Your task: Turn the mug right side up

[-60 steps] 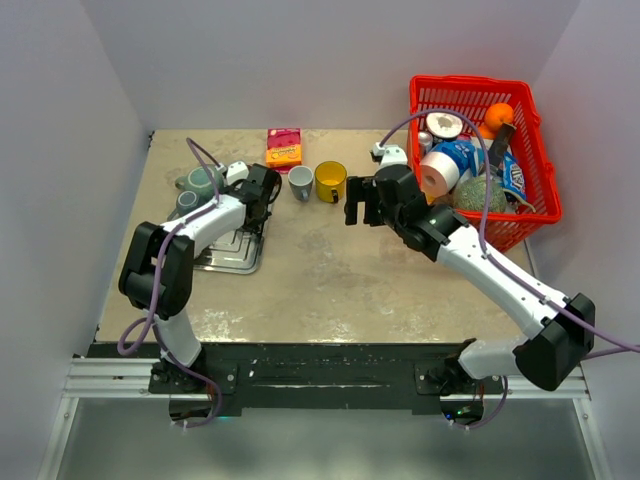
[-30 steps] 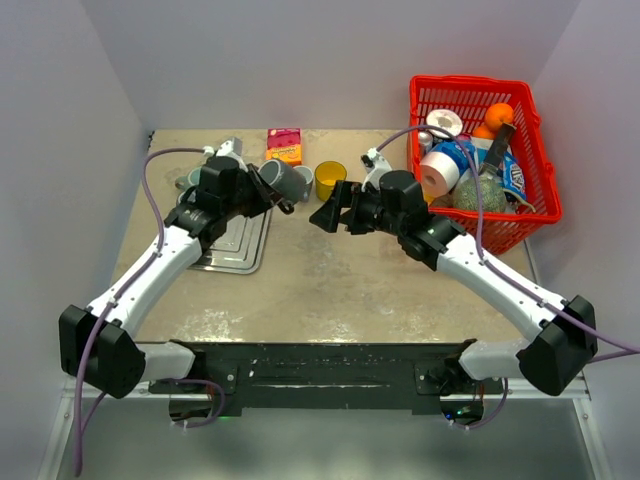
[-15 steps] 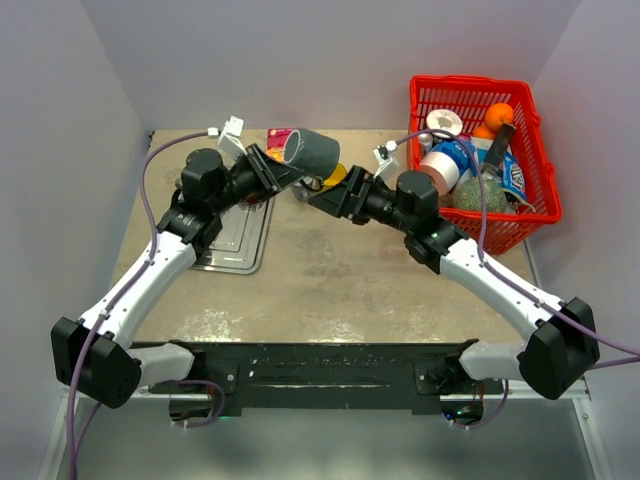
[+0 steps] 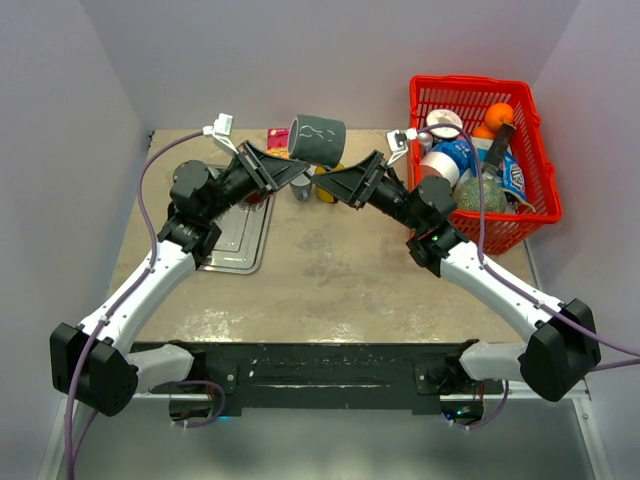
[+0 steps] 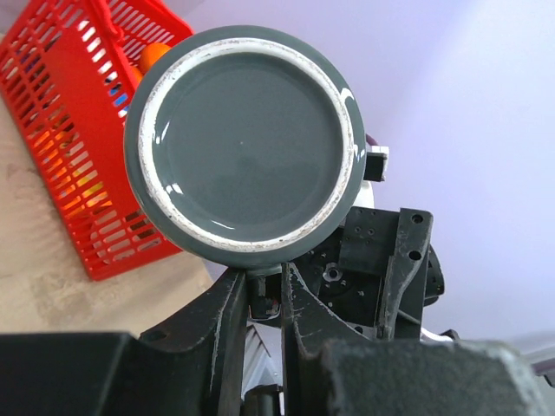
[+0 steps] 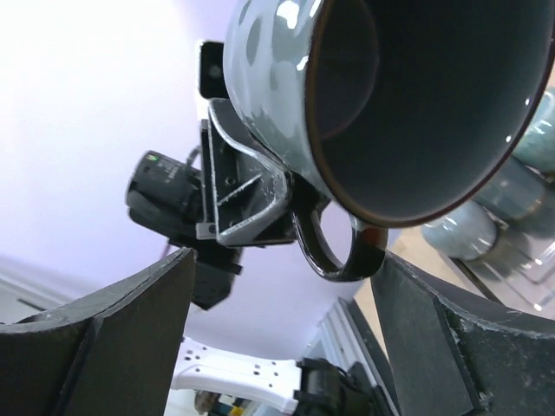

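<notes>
The dark grey mug [image 4: 318, 138] hangs in the air over the back middle of the table, tipped on its side. My left gripper [image 4: 297, 171] is shut on its handle from below. In the left wrist view the mug's base [image 5: 247, 143] faces the camera, and the left gripper [image 5: 263, 279] pinches the handle just under it. My right gripper [image 4: 342, 184] is open and empty, just right of the mug. In the right wrist view the mug's open mouth [image 6: 425, 95] faces the camera, and the handle [image 6: 338, 247] hangs above the gap between the spread jaws of the right gripper [image 6: 282, 295].
A red basket [image 4: 470, 80] full of items stands at the back right. A yellow mug [image 4: 328, 191], a small pale mug [image 4: 301, 189] and an orange box [image 4: 279, 136] sit below the raised mug. A metal tray [image 4: 238, 245] lies at the left, with grey-green mugs [image 6: 520, 186] near it.
My left arm has picked the grey mug up off the table by its handle, raised it and turned it. My right gripper has risen and moved in beside it.
</notes>
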Motion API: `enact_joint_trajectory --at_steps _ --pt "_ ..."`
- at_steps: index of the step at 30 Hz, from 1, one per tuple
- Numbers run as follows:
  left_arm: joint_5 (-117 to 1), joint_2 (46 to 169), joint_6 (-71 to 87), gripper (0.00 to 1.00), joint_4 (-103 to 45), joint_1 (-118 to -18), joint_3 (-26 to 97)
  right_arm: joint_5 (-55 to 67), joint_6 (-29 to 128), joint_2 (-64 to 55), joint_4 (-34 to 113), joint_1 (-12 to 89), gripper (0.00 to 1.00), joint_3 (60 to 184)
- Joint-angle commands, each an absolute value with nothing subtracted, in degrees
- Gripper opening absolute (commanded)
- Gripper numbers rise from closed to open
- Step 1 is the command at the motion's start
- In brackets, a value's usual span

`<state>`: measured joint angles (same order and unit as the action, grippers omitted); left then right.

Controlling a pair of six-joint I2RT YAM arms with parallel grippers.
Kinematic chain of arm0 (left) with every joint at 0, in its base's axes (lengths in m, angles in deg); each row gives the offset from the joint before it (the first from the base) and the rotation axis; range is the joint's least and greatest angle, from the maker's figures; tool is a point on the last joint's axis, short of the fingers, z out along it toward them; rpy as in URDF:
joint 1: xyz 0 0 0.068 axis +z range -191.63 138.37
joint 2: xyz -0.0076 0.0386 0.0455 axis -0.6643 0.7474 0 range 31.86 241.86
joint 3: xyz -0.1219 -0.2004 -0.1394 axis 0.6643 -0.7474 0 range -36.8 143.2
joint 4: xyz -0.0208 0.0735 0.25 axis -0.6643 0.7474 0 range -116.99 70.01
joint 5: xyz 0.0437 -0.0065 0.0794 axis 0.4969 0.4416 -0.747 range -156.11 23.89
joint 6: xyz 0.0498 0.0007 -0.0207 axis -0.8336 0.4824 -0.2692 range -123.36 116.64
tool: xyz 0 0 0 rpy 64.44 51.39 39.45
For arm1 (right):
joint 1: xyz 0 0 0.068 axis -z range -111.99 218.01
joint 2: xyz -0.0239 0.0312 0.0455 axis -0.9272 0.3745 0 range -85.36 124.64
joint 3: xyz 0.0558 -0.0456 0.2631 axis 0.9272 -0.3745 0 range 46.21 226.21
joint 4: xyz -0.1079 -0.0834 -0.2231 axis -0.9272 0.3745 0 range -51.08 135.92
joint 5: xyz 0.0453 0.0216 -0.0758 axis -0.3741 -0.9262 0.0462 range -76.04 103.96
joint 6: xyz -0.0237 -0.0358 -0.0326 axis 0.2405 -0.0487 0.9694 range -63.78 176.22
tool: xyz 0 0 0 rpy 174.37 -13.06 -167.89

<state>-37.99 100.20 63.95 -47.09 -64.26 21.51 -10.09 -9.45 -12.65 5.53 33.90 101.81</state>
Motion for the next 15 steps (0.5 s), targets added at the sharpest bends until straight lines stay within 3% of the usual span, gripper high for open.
enact_joint_trajectory --at_steps 1,8,15 --pt "-36.1 97.4 66.5 0.00 -59.2 -64.2 22.5 -10.9 -12.3 -12.2 -1.8 33.9 0.80 104.1" --pt "-34.7 97.2 71.7 0.00 -65.1 -64.2 18.2 -9.2 -14.8 -11.2 -3.8 33.9 0.57 103.5" --pt "-34.3 96.6 75.5 0.00 -70.1 -64.2 14.4 -7.0 -15.3 -11.3 -4.4 33.8 0.52 102.8"
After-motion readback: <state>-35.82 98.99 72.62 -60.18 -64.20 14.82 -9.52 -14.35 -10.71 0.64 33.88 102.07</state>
